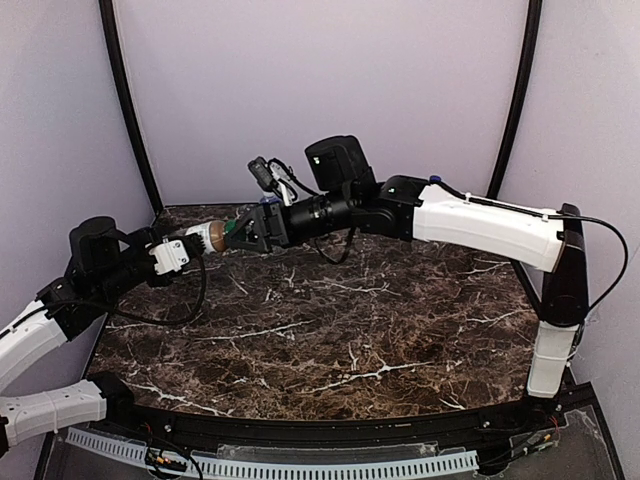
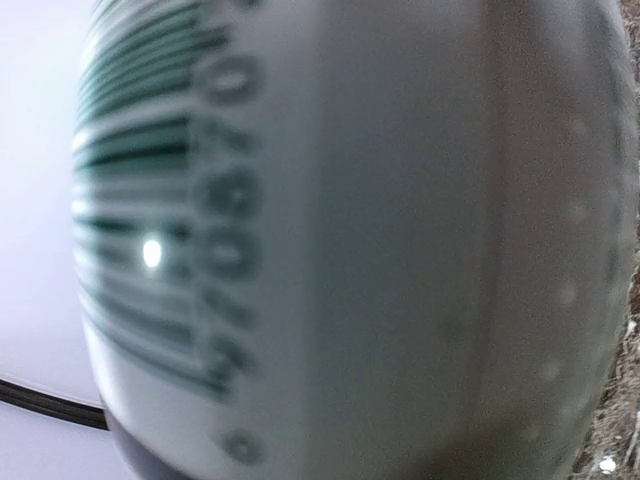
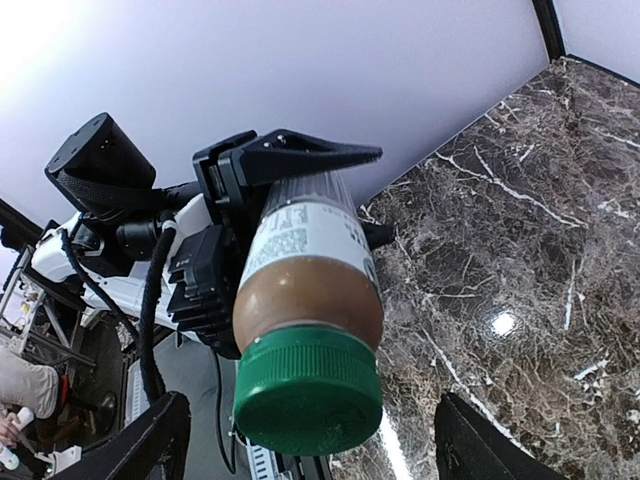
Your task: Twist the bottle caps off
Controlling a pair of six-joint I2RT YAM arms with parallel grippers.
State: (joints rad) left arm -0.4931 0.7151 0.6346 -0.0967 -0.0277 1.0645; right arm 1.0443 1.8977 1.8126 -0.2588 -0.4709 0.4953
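Brown coffee-drink bottle with white label (image 3: 305, 265) hung sideways over the dark marble table (image 1: 400, 330), clamped by the left gripper (image 1: 198, 242). Its green plastic cap (image 3: 308, 392) sat on, seemingly not unscrewed yet, and the right gripper (image 1: 242, 235) flanked it with jaws spread.

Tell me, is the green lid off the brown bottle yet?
Not yet. Done: the left gripper has the brown bottle lifted off the table, held sideways. In hand: the right gripper sits at the green cap with its jaws open on either side, not squeezing it. Left: the cap is on the bottle, so it has to be gripped and twisted off. No other bottles show clearly in these views.
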